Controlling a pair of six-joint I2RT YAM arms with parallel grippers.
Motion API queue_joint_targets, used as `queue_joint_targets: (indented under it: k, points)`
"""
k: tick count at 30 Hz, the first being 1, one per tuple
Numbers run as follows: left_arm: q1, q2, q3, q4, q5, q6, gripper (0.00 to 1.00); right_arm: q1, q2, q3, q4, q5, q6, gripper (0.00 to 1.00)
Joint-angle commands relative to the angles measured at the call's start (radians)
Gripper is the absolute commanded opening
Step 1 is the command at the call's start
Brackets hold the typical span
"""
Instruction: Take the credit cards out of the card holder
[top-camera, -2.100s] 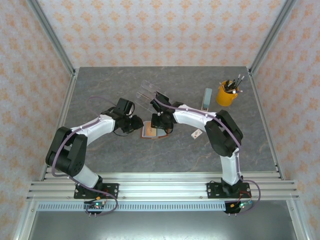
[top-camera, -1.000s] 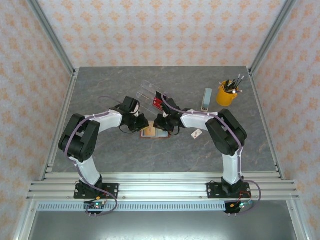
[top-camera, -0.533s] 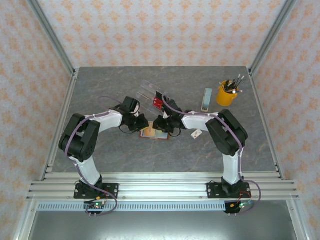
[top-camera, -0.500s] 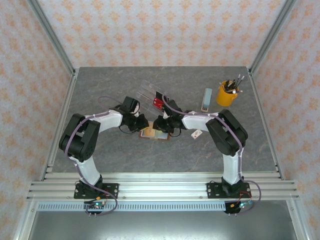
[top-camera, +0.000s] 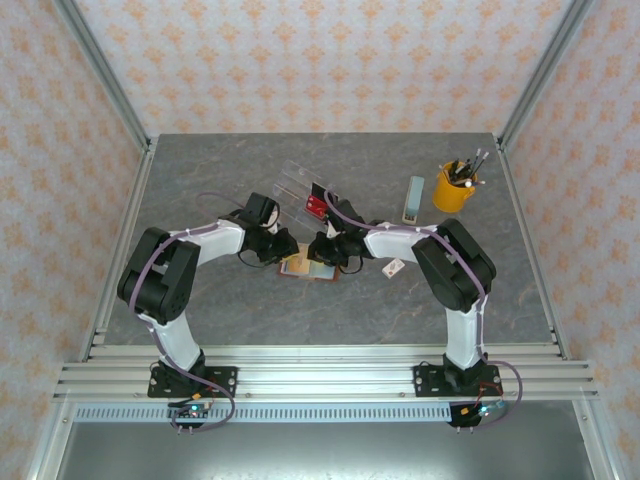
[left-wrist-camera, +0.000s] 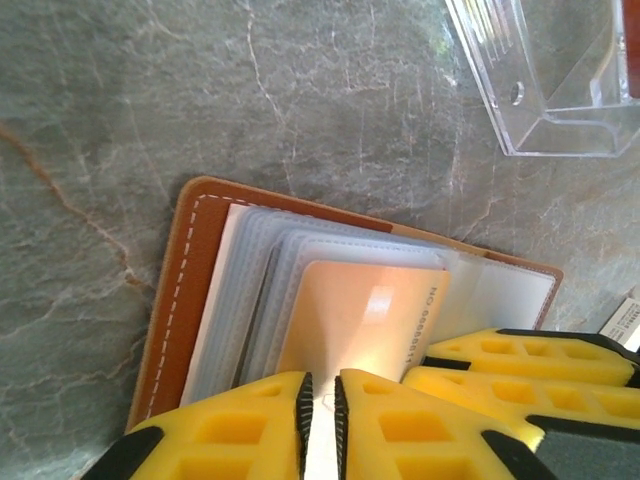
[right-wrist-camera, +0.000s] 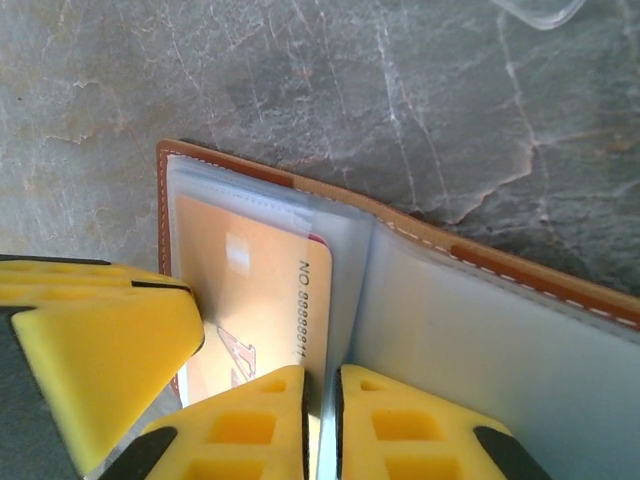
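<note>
The card holder (top-camera: 308, 268) lies open at table centre. The left gripper (left-wrist-camera: 320, 420), at its 9 o'clock, is closed to a slit over the pocket leaves. The right gripper (right-wrist-camera: 320, 420), at 1 o'clock, is closed likewise, apparently pinching the edge of the clear pocket leaf beside the tan credit card (right-wrist-camera: 250, 300), which sits in its pocket.

The left arm (top-camera: 210, 244) and right arm (top-camera: 398, 240) are white with black joints. A thin purple cable (top-camera: 234, 402) runs along each. Their fingers (left-wrist-camera: 230, 430) are chunky, yellow and full of holes.
</note>
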Motion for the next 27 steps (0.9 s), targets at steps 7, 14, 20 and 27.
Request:
queue_joint_targets:
  k: [7, 14, 20, 27]
  points:
    - [0.012, -0.084, 0.012, -0.144, -0.044, 0.054, 0.27, 0.005, -0.025, 0.038, -0.149, 0.065, -0.085, 0.13]
    - [0.013, -0.058, 0.001, -0.117, -0.017, 0.051, 0.21, 0.005, -0.062, 0.02, -0.1, 0.022, -0.067, 0.18]
    - [0.013, -0.03, -0.008, -0.096, 0.009, 0.051, 0.18, 0.005, -0.057, -0.006, -0.074, 0.013, -0.025, 0.26]
    - [0.012, -0.001, -0.01, -0.105, -0.009, 0.048, 0.15, 0.005, -0.019, -0.001, -0.062, -0.009, -0.018, 0.25]
